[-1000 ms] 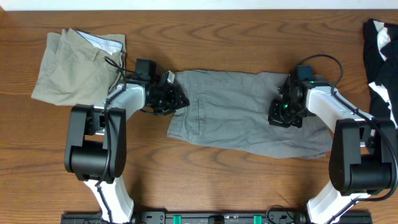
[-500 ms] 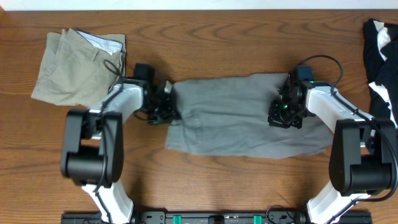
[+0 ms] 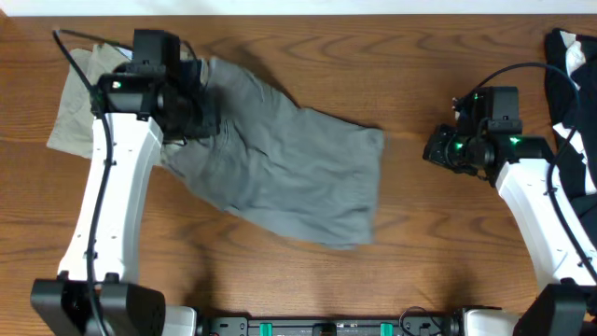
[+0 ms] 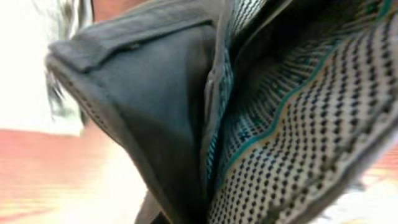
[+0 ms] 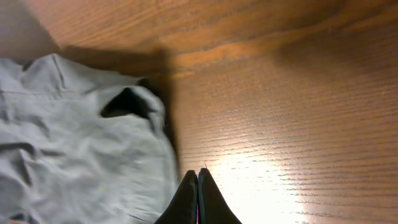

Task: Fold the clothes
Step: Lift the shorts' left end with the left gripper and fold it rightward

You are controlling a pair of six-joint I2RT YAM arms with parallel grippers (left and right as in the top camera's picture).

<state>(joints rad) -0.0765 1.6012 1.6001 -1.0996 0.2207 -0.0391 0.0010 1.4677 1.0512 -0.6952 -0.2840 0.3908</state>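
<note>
The mid-grey shorts (image 3: 289,173) hang stretched from the far left toward the table's middle, their right edge near the centre. My left gripper (image 3: 191,107) is shut on their waistband end and holds it up over the far left. The left wrist view is filled with the grey cloth (image 4: 155,99) and its pale speckled lining (image 4: 298,130); the fingers are hidden there. My right gripper (image 3: 437,149) is shut and empty above bare wood, to the right of the shorts. In the right wrist view its fingers (image 5: 186,199) are pressed together beside the shorts' edge (image 5: 81,143).
Lighter beige-khaki shorts (image 3: 79,112) lie at the far left, partly under my left arm. A black-and-white garment (image 3: 574,89) lies at the far right edge. The wooden table (image 3: 448,243) runs to the front edge.
My left gripper has lifted and pulled the shorts' waistband end up and to the far left, dragging the shorts left. My right gripper no longer holds the shorts and has drawn back right.
</note>
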